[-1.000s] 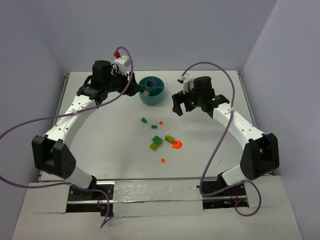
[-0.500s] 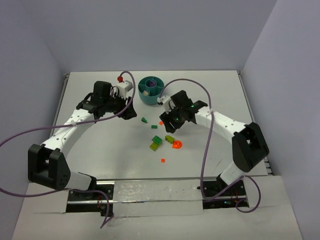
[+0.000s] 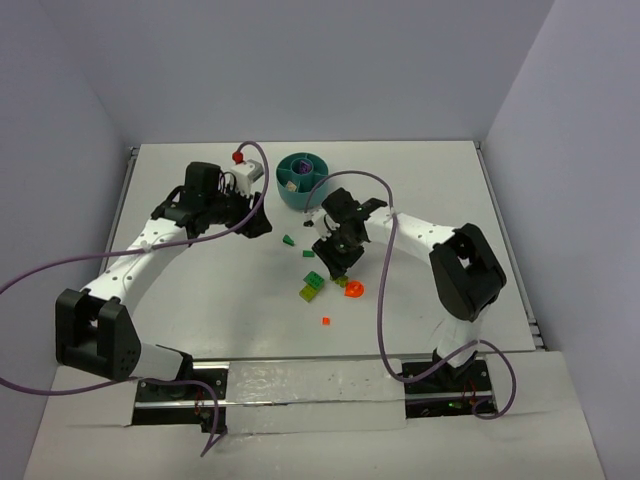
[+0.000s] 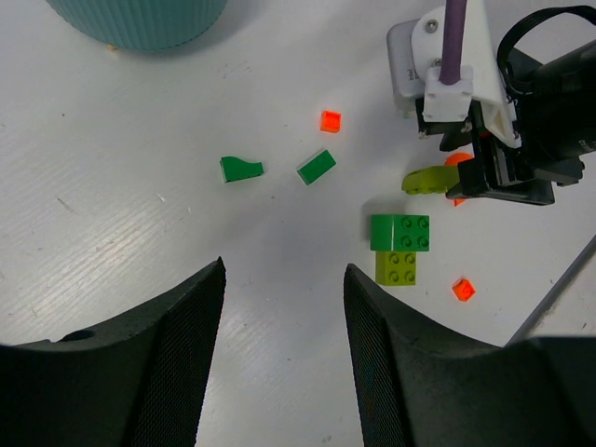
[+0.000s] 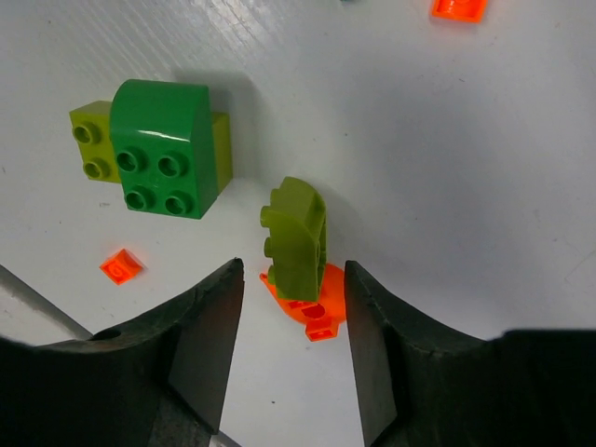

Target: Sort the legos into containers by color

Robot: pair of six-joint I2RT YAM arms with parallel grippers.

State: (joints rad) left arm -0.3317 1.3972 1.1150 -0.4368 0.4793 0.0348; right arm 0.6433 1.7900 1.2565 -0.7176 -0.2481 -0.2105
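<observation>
Lime is the colour you are working on: your right gripper (image 5: 293,279) is hovering low with its fingers spread either side of the curved lime brick (image 5: 298,237). That brick is lying on the table (image 3: 230,300), overlapping the edge of the orange disc (image 5: 315,307) at its 12 o'clock in the right wrist view. Nothing is being pinched, so I am judging this as the reach-and-grasp step. Next you are needing to drop a little, close on the lime brick alone without catching the disc, then carry it to the bowl (image 3: 298,198) at 12 o'clock of the scatter. Your left gripper (image 4: 284,279) is hanging spread and empty at about 10 o'clock of the pile. You are looking at eight loose pieces:

- **Green, three:** a wedge (image 4: 241,169), a plate (image 4: 317,167) and a domed block (image 5: 166,149).
- **Lime, two:** the curved one and a lime block (image 4: 396,266) touching the green block.
- **Orange, three:** the disc, one tiny bit (image 4: 330,121) and another bit (image 4: 462,289).

Purple is showing only inside the bowl; how many I cannot tell.
</observation>
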